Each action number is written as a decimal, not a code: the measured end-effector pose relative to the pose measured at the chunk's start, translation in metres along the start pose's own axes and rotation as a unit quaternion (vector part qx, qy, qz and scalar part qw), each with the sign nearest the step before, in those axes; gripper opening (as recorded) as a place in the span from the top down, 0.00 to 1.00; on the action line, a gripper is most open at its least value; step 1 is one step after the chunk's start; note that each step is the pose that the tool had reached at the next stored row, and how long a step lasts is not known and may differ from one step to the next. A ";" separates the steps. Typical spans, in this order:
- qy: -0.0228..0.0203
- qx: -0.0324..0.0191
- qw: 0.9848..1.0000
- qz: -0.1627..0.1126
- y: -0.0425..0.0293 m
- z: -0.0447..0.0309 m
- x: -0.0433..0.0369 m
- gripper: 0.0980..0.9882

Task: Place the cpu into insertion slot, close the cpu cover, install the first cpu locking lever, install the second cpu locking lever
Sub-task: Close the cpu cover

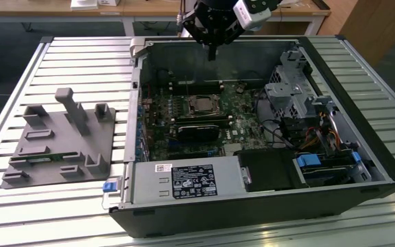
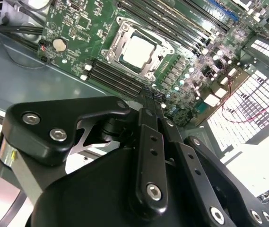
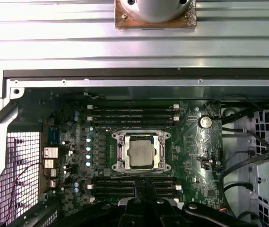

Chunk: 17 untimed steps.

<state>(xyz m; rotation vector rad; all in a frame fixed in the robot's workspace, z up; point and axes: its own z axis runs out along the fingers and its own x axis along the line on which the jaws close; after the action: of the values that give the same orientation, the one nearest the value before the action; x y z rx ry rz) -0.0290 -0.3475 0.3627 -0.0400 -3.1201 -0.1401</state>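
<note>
Black gripper [image 1: 211, 53] hangs above the motherboard [image 1: 242, 118], over the board's edge nearest the back wall of the open computer case [image 1: 362, 154], with its fingers [image 2: 149, 142] pressed together into one narrow tip and nothing held between them. Near the middle of the motherboard the cpu [image 3: 140, 153] lies flat in the insertion slot [image 3: 168, 142], its pale metal top facing up, and in both wrist views the gripper's tip [image 3: 141, 183] points towards the board just short of that chip, clear of it. Around the cpu [image 2: 139, 49] the cpu cover [image 3: 119, 152] lies down flat as a silver frame, the chip showing through its window; whether the locking levers are latched I cannot tell. Long black memory slots [image 3: 132, 113] run along the motherboard on two opposite sides of the socket, and a round coin battery [image 3: 205, 122] sits close to one corner of the board. Off the motherboard, beyond the case wall on the exterior view's left, a grey fixture plate with upright pegs [image 1: 60, 141] rests on the slatted metal table [image 1: 81, 56]
</note>
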 end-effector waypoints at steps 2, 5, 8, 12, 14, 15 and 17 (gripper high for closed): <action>0.000 0.000 1.000 0.000 0.0000 0.0003 0.0016 0.99; 0.000 0.000 1.000 0.001 -0.0001 0.0012 0.0019 0.99; -0.002 0.000 1.000 0.017 -0.0003 0.0029 0.0019 0.99; -0.005 0.000 0.999 0.053 -0.0006 0.0057 0.0019 0.99; -0.006 -0.001 0.997 0.072 -0.0007 0.0072 0.0018 0.99; -0.007 -0.001 0.997 0.081 -0.0007 0.0080 0.0018 0.99; -0.009 -0.001 0.995 0.098 -0.0009 0.0095 0.0018 0.99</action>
<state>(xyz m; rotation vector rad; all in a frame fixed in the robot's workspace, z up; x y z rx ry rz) -0.0309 -0.3475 0.3532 -0.3476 -3.1098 -0.1402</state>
